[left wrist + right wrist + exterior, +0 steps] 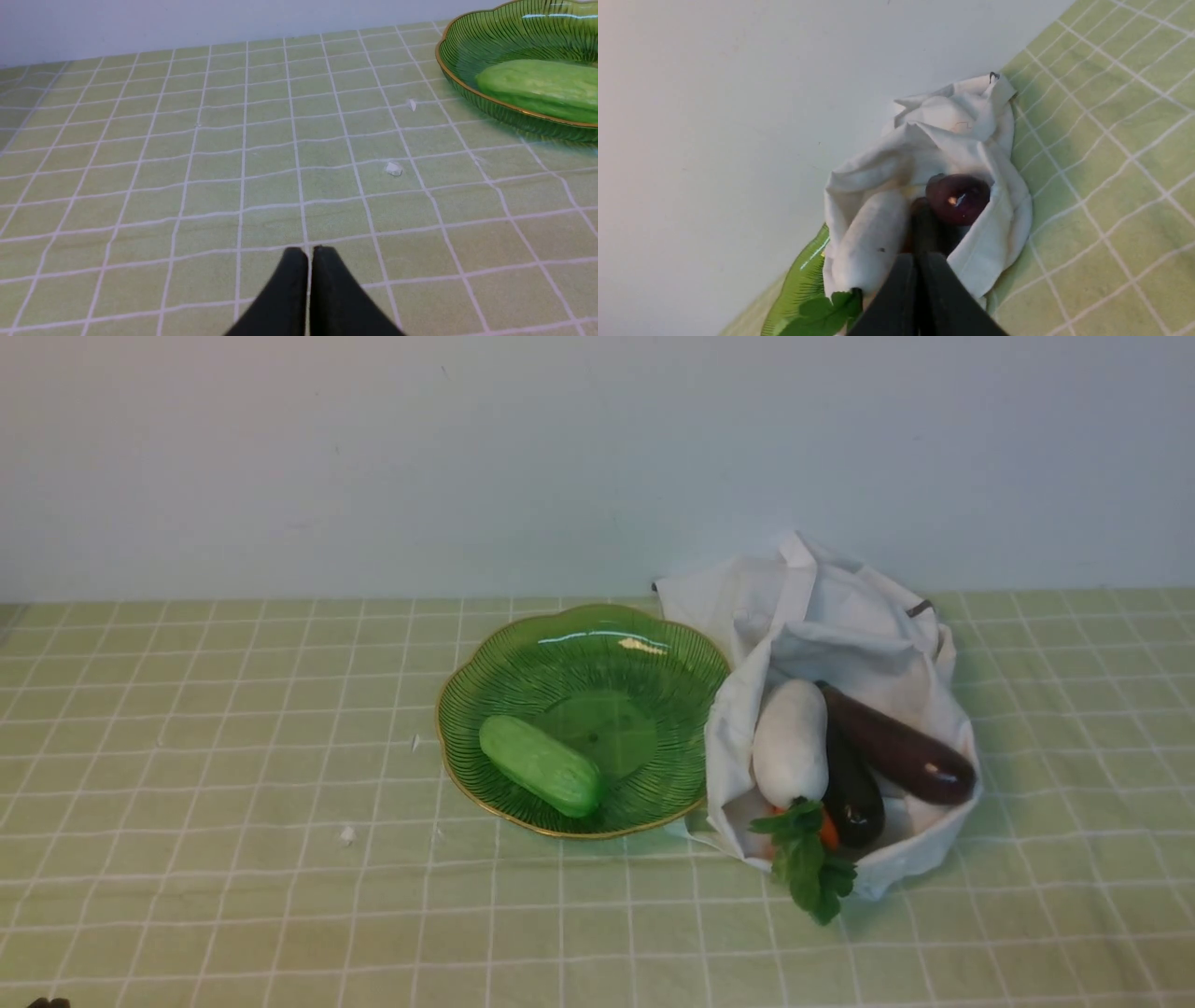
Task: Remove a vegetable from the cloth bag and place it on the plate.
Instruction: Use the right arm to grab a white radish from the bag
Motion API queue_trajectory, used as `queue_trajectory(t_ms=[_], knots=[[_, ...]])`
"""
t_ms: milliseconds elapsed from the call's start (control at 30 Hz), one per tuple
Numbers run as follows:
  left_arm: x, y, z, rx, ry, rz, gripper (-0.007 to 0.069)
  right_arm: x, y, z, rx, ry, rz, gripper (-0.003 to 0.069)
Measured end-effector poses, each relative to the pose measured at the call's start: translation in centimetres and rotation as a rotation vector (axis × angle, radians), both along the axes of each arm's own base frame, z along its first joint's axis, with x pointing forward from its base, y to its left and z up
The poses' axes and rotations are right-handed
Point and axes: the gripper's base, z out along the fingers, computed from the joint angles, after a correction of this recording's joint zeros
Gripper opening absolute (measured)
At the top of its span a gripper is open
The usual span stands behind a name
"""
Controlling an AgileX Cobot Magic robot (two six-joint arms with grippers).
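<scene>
Pale green cucumber [540, 765] is found lying on the green ribbed glass plate [607, 649], towards its near left. The crumpled white cloth bag [840, 616] is set against the plate's right rim on the green checked worktop [233, 756]. A white radish [790, 742], long dark purple aubergine [896, 747] and leafy orange carrot [828, 831] are contained. Left tool [309, 254] is pressed together over bare worktop. Right tool [918, 261] is pressed together, gripping nothing, before the bag mouth.

Staged tabletop w/ checked tablecloth [233, 896], blank wall [373, 457].
</scene>
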Motion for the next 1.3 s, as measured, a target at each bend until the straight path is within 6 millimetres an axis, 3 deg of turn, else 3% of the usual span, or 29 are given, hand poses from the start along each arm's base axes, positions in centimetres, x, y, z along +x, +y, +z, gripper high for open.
queue_trajectory(t_ms=[167,233,267,300,367,400,433,567,633,733,800,833,900,933,1000,1033,1133,1300], knots=[[0.0,0.0,0.0,0.0,0.0,0.0,-0.0004,-0.1,0.0,1.5,-0.107,-0.065,0.006,-0.0015],[0.0,0.0,0.0,0.0,0.0,0.0,-0.0004,-0.7,-0.2,4.8,-0.237,-0.189,-0.011,-0.0015],[0.0,0.0,0.0,0.0,0.0,0.0,-0.0004,-0.8,-0.2,5.4,-0.257,-0.212,-0.014,-0.0015],[0.0,0.0,0.0,0.0,0.0,0.0,-0.0004,-1.4,-0.4,8.4,-0.337,-0.302,-0.04,-0.0015],[0.0,0.0,0.0,0.0,0.0,0.0,-0.0004,-1.6,-0.4,11.7,-0.436,-0.362,-0.06,-0.0015],[0.0,0.0,0.0,0.0,0.0,0.0,-0.0004,-1.4,-0.4,11.9,-0.454,-0.353,-0.057,-0.0015],[0.0,0.0,0.0,0.0,0.0,0.0,-0.0004,-1.0,-0.3,14.3,-0.518,-0.343,-0.04,-0.0015],[0.0,0.0,0.0,0.0,0.0,0.0,-0.0004,1.9,0.3,16.2,-0.623,-0.11,0.106,-0.0015],[0.0,0.0,0.0,0.0,0.0,0.0,-0.0004,3.6,0.5,15.9,-0.644,0.019,0.174,-0.0015],[0.0,0.0,0.0,0.0,0.0,0.0,-0.0004,8.1,1.0,13.8,-0.637,0.347,0.344,-0.0015],[0.0,0.0,0.0,0.0,0.0,0.0,-0.0004,10.6,1.2,12.4,-0.6,0.474,0.401,-0.0015],[0.0,0.0,0.0,0.0,0.0,0.0,-0.0004,10.9,1.2,12.2,-0.591,0.484,0.407,-0.0015],[0.0,0.0,0.0,0.0,0.0,0.0,-0.0004,14.0,1.6,10.5,-0.505,0.597,0.455,-0.001],[0.0,0.0,0.0,0.0,0.0,0.0,-0.0004,14.2,1.6,10.3,-0.505,0.605,0.458,-0.0009],[0.0,0.0,0.0,0.0,0.0,0.0,-0.0004,17.1,2.2,8.7,-0.454,0.681,0.509,0.0021],[0.0,0.0,0.0,0.0,0.0,0.0,-0.0004,17.3,2.3,8.7,-0.455,0.682,0.513,0.0024],[0.0,0.0,0.0,0.0,0.0,0.0,-0.0004,19.8,3.7,7.4,-0.461,0.729,0.582,0.009],[0.0,0.0,0.0,0.0,0.0,0.0,-0.0004,23.2,7.3,6.3,-0.515,0.733,0.691,0.0256]])
